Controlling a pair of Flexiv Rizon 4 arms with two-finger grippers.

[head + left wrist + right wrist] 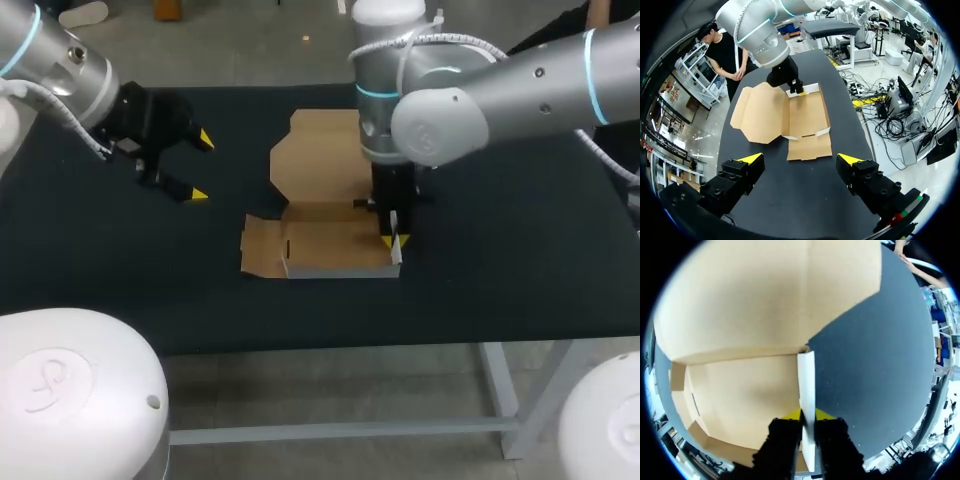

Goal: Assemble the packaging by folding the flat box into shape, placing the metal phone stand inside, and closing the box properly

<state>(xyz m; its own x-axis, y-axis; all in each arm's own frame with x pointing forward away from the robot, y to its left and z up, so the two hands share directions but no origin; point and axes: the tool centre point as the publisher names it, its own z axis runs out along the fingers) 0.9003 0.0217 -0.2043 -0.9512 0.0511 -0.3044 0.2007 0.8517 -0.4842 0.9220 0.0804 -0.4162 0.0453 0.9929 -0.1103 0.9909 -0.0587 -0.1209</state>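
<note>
Box (325, 160): half-folded, mid-worktop (500, 260), lid lying flat. Right end effector (395, 240): clenched on the box's upright side flap (807, 385). Left end effector (200, 166): released, well apart from the box. Stand: not seen. Risk: folding the flap unbraced may drag the box or tear the crease.

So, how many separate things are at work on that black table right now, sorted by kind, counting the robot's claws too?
cardboard box: 1, partly folded, its lid lying flat.
Grippers: 2. The left gripper is open and clear of the box. The right gripper is shut on the box's upright side wall.
Total: 3.
</note>
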